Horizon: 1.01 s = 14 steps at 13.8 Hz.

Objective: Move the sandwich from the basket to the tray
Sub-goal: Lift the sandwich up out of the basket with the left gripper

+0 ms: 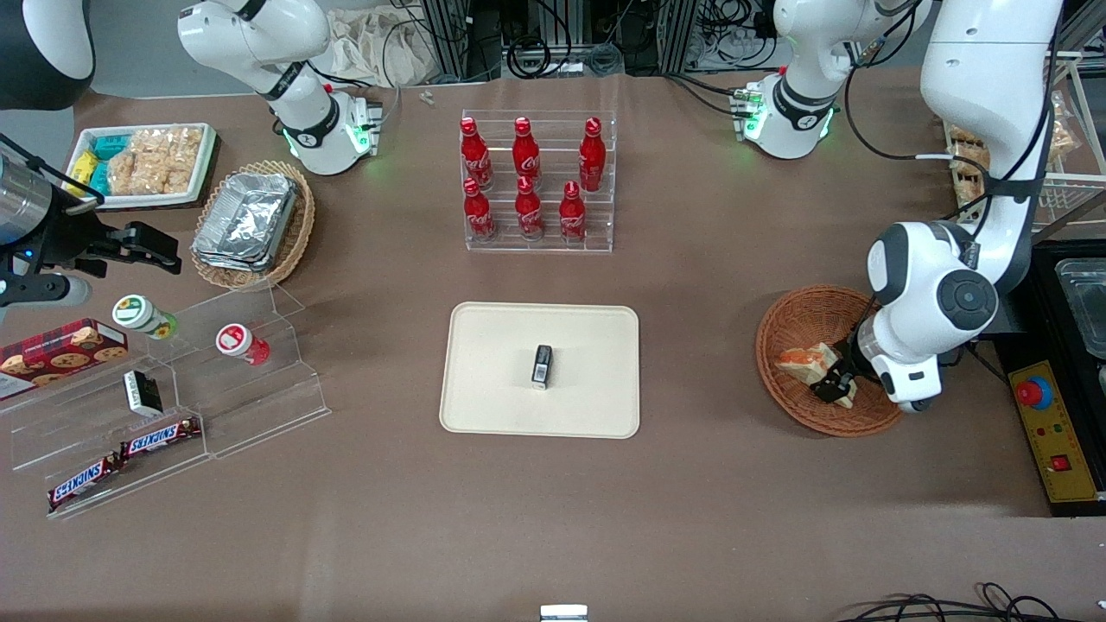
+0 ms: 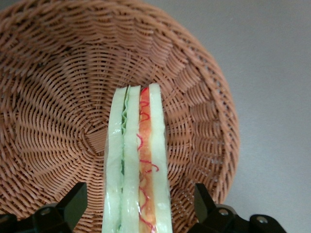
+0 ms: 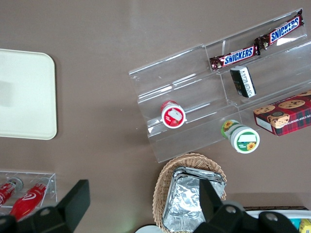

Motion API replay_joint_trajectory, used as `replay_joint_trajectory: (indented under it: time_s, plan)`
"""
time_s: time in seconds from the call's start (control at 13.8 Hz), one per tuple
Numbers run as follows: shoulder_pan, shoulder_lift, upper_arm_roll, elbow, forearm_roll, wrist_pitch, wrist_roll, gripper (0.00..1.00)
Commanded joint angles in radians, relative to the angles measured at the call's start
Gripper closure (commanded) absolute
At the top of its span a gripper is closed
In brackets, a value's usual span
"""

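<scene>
The sandwich (image 1: 802,361) lies in the reddish-brown wicker basket (image 1: 782,328) toward the working arm's end of the table. It is a wedge of white bread with green and orange-red layers (image 2: 138,160). My gripper (image 1: 835,382) is above the basket (image 2: 53,97) and open. Its black fingers (image 2: 73,204) hang above either side of the sandwich, with a gap between each finger and the bread. The cream-beige tray (image 1: 492,345) lies flat at the table's middle. A small black box (image 1: 542,365) stands on it.
A clear rack of red cola bottles (image 1: 536,177) stands farther from the front camera than the tray. Toward the parked arm's end are a clear stepped stand with Snickers bars (image 1: 160,438), a tan basket of foil containers (image 1: 251,220) and a white snack tray (image 1: 147,164).
</scene>
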Motion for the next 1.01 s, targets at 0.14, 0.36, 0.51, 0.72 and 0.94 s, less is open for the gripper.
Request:
replay_joint_trajectory:
  time_s: [0.14,0.36,0.51,0.72,0.94]
  plan:
    - [-0.002,-0.007,-0.002,-0.038,0.005,0.046,-0.027,0.34]
    - [-0.006,-0.03,-0.003,-0.025,0.008,0.017,-0.022,0.92]
    - [-0.015,-0.049,-0.005,-0.008,0.009,-0.041,-0.024,1.0]
    - [-0.048,-0.074,-0.003,0.113,0.038,-0.288,-0.027,1.0]
    - [-0.048,-0.111,-0.005,0.277,0.057,-0.532,0.014,1.0]
